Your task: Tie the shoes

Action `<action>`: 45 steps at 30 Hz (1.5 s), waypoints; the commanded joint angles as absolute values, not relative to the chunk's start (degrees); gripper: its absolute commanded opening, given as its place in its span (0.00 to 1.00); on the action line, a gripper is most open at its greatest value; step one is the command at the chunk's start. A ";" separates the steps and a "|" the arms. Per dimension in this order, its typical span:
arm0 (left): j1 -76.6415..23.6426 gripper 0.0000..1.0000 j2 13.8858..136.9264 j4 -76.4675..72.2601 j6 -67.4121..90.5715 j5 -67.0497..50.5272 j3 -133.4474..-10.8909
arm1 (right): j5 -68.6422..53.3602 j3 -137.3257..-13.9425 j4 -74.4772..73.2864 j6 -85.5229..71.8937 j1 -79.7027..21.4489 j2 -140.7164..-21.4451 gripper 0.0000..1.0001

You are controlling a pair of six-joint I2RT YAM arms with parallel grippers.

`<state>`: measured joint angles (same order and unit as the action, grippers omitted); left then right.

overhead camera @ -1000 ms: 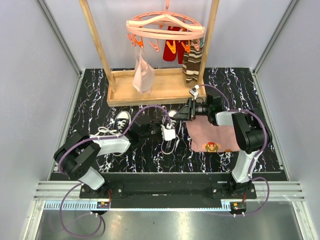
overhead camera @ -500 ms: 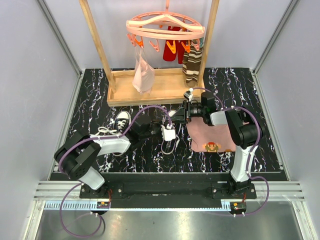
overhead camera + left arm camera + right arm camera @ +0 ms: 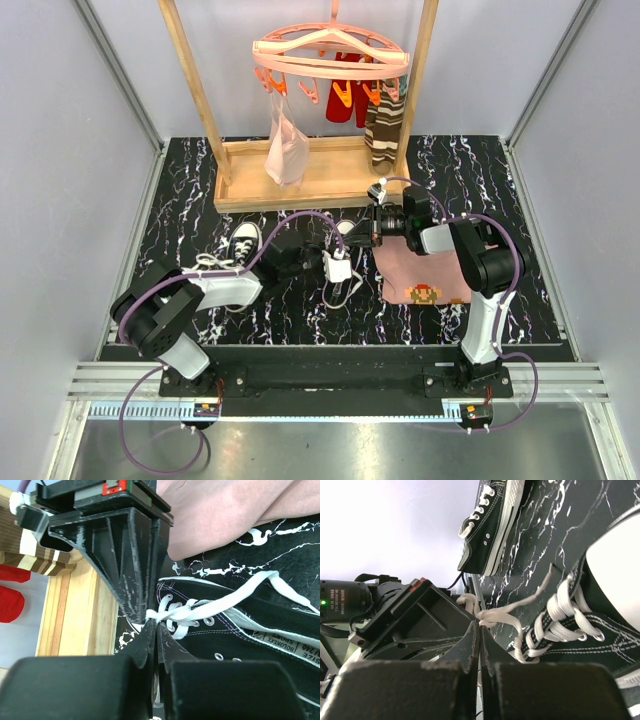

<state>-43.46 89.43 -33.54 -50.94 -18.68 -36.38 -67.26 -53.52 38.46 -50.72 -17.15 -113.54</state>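
Two black shoes with white toe caps and white laces lie on the marbled table. One shoe (image 3: 243, 240) lies at the left beside my left arm. The other shoe (image 3: 343, 228) (image 3: 240, 635) (image 3: 592, 625) lies between both grippers. My left gripper (image 3: 155, 624) (image 3: 340, 246) is shut on a white lace (image 3: 200, 611) just above the eyelets. My right gripper (image 3: 480, 625) (image 3: 361, 235) is shut on the lace (image 3: 505, 614) too, tip to tip with the left one. A loose lace end (image 3: 340, 293) trails toward the near edge.
A pink cloth with a pixel figure (image 3: 425, 275) lies right of the shoe, under the right arm. A wooden rack (image 3: 300, 180) stands at the back, with a pink hanger (image 3: 330, 55) carrying striped socks (image 3: 384, 135) and a pale cloth (image 3: 285, 150).
The right gripper moved left toward the shoe and went from open to shut on the lace. The left arm stayed in place, still pinching the lace.
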 commanded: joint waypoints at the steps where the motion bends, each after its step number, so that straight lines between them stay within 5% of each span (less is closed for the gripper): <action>1: -43.16 0.05 89.12 -36.04 -51.42 -20.57 -37.88 | -67.77 -52.21 38.86 -49.49 -16.96 -110.83 0.00; 4: -43.16 0.20 88.42 -34.37 -51.42 -21.00 -37.71 | -66.54 -51.86 35.96 -46.85 -16.17 -109.43 0.00; 11: -43.15 0.38 86.49 -31.03 -50.63 -20.92 -37.79 | -65.30 -50.89 34.01 -44.65 -15.12 -107.32 0.00; 29: -39.64 0.40 77.52 -8.97 -29.54 -22.15 -41.57 | -62.67 -50.10 32.26 -42.71 -14.77 -105.56 0.00; 37: -39.73 0.61 79.27 -8.79 -26.28 -22.85 -44.11 | -62.40 -49.75 32.26 -42.36 -14.77 -105.21 0.00; 45: -41.04 0.55 84.54 -8.53 -25.92 -23.12 -49.74 | -62.05 -49.57 32.43 -42.63 -14.77 -104.68 0.00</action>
<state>-40.07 82.48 -7.01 -26.87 -21.93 -46.24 -62.50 -49.78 31.64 -43.55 -14.96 -107.85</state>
